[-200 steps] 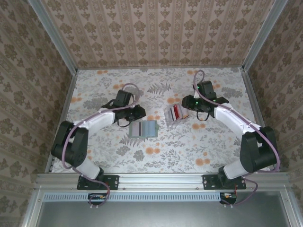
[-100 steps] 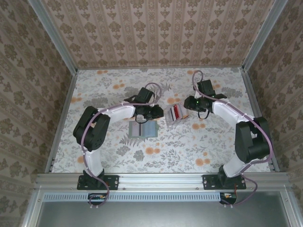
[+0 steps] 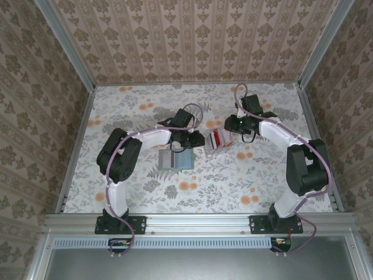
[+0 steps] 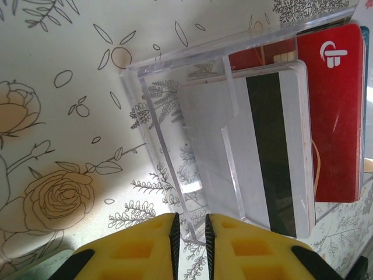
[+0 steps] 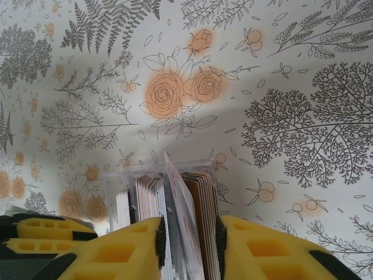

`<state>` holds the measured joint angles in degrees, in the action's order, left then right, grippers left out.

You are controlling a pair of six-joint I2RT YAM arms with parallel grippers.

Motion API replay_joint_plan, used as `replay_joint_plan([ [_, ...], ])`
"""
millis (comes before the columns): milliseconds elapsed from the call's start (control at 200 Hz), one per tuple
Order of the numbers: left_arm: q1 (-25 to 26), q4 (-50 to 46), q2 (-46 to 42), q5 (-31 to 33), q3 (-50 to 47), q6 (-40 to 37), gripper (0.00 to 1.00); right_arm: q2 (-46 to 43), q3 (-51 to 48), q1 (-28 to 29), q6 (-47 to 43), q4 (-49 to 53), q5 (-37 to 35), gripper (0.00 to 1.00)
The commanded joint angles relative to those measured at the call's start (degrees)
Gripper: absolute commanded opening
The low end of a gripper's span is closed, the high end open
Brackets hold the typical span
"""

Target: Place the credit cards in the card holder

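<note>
The credit cards (image 3: 217, 139) are sitting fanned in a clear box (image 4: 175, 116) near the middle of the flowered counter (image 3: 145, 111). The right pincer (image 5: 187, 245) is part open above part of the stack, one pad on each side. The grey-green card holder (image 3: 176, 158) is lying flat just left of the box. The left pincer (image 4: 189, 236) is hovering at the box corner, nearly clenched; I cannot tell if it is grasping anything.

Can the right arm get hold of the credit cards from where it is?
Probably yes. The right tool sits right over the credit cards standing in the clear case, one finger on each side of a bunch, with nothing in the way.
</note>
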<state>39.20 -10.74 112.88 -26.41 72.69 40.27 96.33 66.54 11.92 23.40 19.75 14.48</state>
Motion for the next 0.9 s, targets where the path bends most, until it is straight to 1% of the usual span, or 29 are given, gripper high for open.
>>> replay_joint_plan([
  [0,0.57,-0.42,1.37,-1.26,2.23,0.17,0.22,0.81,2.14,0.13,-0.83,0.53,1.96,0.29],
  [215,1.21,-0.38,3.09,-1.62,3.34,0.35,0.22,1.35,3.05,0.17,-1.24,1.13,2.71,0.22],
  [265,1.24,-0.42,3.29,-1.60,3.51,0.42,0.22,1.63,3.13,0.12,-1.25,1.12,3.18,0.19],
  [370,1.39,-0.42,3.61,-1.71,3.82,0.44,0.23,1.79,3.15,0.56,-1.24,0.95,3.55,0.17],
  [725,1.58,-0.38,4.27,-1.89,4.65,0.59,0.23,4.33,4.12,1.40,-1.44,1.34,3.77,0.19],
  [775,1.58,-0.48,4.23,-1.89,4.66,0.53,0.23,4.52,4.21,1.41,-1.42,1.37,3.35,0.16],
  [895,1.58,-0.17,2.41,-0.85,3.60,0.47,0.23,3.46,4.05,1.30,-1.68,1.50,2.51,0.06],
])
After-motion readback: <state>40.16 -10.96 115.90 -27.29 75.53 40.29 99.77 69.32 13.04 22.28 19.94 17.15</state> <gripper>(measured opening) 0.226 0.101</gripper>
